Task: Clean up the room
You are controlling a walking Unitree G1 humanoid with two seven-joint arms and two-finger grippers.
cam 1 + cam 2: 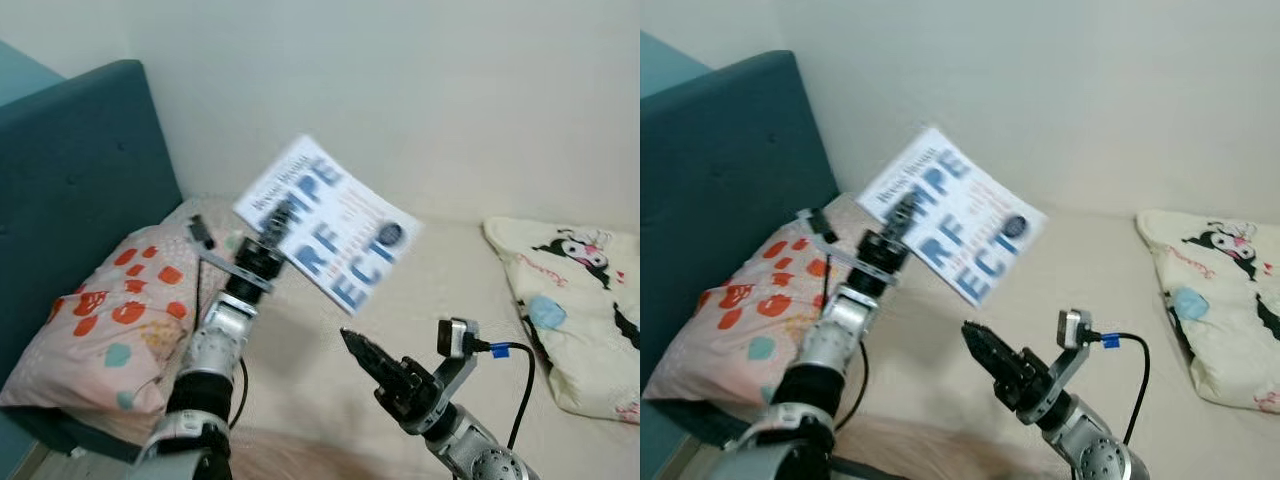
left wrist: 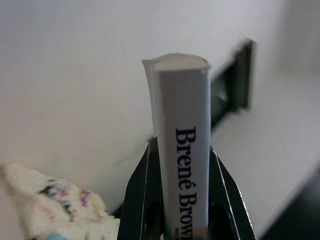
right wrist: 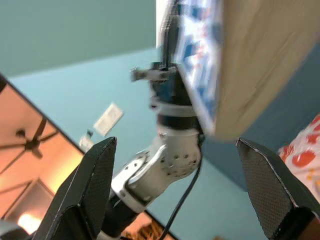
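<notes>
Left gripper (image 1: 284,222) raised above the bed (image 1: 440,300), jaws clamped on the spine end of a book (image 1: 330,235). Book held in the air, well clear of the mattress, cover facing the head camera with large blue letters, somewhat blurred. Long axis slanting from the bed's head end, near the wall (image 1: 400,90), down toward the middle of the bed. In the left wrist view, spine (image 2: 182,150) pinched squarely between both black fingers (image 2: 137,200), author's name partly readable.

Right gripper (image 1: 372,362) lower and nearer the bed's front edge, pointed up toward the book's lower corner. Jaws spread wide in the right wrist view, nothing between them, book's page edge (image 3: 250,65) looming just beyond the gap. Near, not touching.

Pillow (image 1: 120,320) with red and orange spots at the head end, against the teal headboard (image 1: 70,190). Cream blanket (image 1: 580,310) with a cartoon print at the bed's right side, well apart from both arms.

Key relation, as a judgement: book lies up and to the left of the right jaws, its free lower end being the part closest to them, so a hand-over or two-handed steadying looks within reach. Otherwise, left arm alone carries it off the bed. Risk: one-end pinch on a floppy paperback, likely to droop or swing.
</notes>
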